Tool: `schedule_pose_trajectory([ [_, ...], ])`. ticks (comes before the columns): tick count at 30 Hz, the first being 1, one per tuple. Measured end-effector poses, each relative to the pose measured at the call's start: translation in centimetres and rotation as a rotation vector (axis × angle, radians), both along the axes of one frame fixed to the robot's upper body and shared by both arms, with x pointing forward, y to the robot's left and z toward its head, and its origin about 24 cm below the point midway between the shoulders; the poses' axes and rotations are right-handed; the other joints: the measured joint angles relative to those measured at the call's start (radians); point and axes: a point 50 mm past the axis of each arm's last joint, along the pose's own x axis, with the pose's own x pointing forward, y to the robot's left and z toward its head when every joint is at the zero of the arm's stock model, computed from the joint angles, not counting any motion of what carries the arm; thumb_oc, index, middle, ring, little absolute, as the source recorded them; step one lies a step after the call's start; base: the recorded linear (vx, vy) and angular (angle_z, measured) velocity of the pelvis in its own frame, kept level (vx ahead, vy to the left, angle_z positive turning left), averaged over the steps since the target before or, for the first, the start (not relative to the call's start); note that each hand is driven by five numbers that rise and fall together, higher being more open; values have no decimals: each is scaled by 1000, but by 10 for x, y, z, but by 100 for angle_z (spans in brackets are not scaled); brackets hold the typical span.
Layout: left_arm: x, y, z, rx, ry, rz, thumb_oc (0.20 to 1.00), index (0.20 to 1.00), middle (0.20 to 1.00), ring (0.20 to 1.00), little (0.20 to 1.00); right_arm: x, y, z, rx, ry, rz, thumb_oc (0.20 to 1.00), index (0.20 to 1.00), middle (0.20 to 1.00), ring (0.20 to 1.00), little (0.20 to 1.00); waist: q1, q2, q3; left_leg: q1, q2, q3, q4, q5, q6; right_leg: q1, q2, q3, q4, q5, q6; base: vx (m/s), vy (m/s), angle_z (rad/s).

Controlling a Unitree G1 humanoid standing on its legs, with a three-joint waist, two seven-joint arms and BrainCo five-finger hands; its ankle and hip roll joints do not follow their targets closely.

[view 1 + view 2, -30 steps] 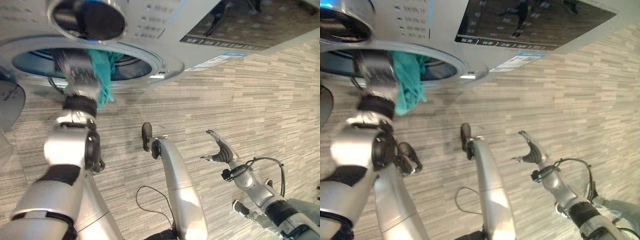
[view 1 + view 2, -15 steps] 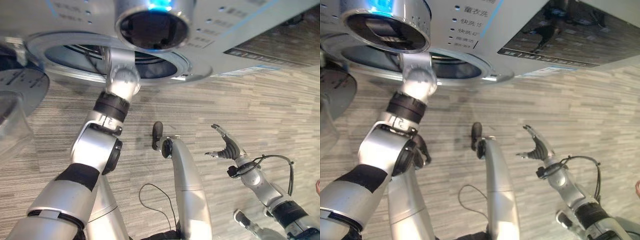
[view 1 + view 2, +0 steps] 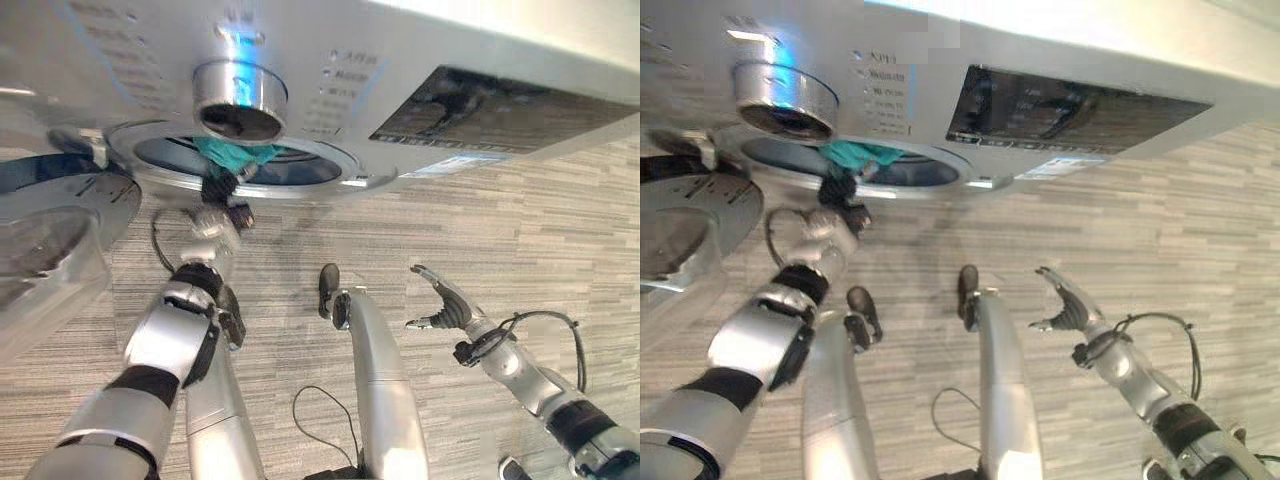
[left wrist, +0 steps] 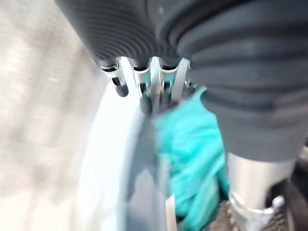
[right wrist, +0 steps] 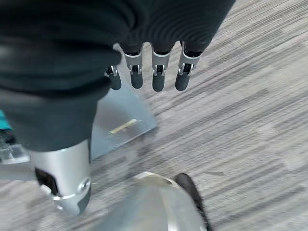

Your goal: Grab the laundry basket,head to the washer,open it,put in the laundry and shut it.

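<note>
- Saw from the head views the washer point(image 3: 330, 60) with its round door point(image 3: 55, 225) swung wide to the left, teal laundry point(image 3: 232, 153) bunched right at the rim of the opening.
- Caught the left hand point(image 3: 222, 190) up at that rim, dark cover against the cloth.
- Got more from the left wrist view: soft crumpled teal laundry point(image 4: 192, 154) inside the smooth pale rim point(image 4: 115, 159), fingers point(image 4: 144, 94) bent down at its top edge. Couldn't tell whether pinching or just touching.
- Spotted the right hand point(image 3: 1065, 300) low and well apart over striped grey carpet point(image 3: 1160, 230), fingers relaxed and spread, holding nothing; same in the right wrist view point(image 5: 154, 72).
- Plenty of open floor right of the washer.
</note>
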Motion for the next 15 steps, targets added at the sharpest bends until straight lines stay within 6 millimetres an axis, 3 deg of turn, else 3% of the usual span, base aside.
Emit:
schedule_pose_trajectory([
  [2,-12,-5,-26,-9,56,-8,1000,1000,1000,1000,1000,0,4,-11,48,28,-42,1000,1000,1000,1000,1000,8,2,1,60,-15,-4,-79,31,-8,53,-13,-14,-46,4,-4,-43,-11,33],
  [3,-27,-8,-53,26,118,-31,1000,1000,1000,1000,1000,-1,10,-23,103,60,-88,1000,1000,1000,1000,1000,17,5,4,132,-34,-5,-169,73,-20,113,-18,-25,-103,23,-8,12,33,31],
  [4,-46,0,-81,27,194,-6,1000,1000,1000,1000,1000,-1,13,-32,261,82,-195,1000,1000,1000,1000,1000,30,17,18,214,-38,-2,-244,100,-21,185,-16,-33,-157,36,-11,76,63,20],
  [5,-57,5,-96,40,241,1,1000,1000,1000,1000,1000,-1,13,-41,373,107,-289,1000,1000,1000,1000,1000,29,22,21,264,-41,-1,-289,115,-25,233,-13,-39,-194,45,-8,85,49,0],
  [8,-114,18,-159,-17,460,76,1000,1000,1000,1000,1000,-24,16,-80,786,264,-571,1000,1000,1000,1000,1000,44,45,34,515,-43,26,-460,147,-41,456,5,-44,-336,68,8,57,7,-12],
  [9,-153,22,-190,-24,601,92,1000,1000,1000,1000,1000,-46,8,-100,923,349,-683,1000,1000,1000,1000,1000,50,88,3,615,-48,25,-557,176,-37,556,8,-62,-418,86,15,147,21,-6],
  [12,-201,36,-218,90,771,53,1000,1000,1000,1000,1000,-76,-4,-124,1166,436,-852,1000,1000,1000,1000,1000,63,136,-50,761,-52,27,-716,238,-36,686,19,-78,-529,123,19,157,-28,5],
  [15,-243,53,-234,167,922,42,1000,1000,1000,1000,1000,-98,-6,-142,1346,477,-1014,1000,1000,1000,1000,1000,67,159,-130,884,-44,20,-851,284,-44,808,36,-114,-642,154,20,164,-28,13],
])
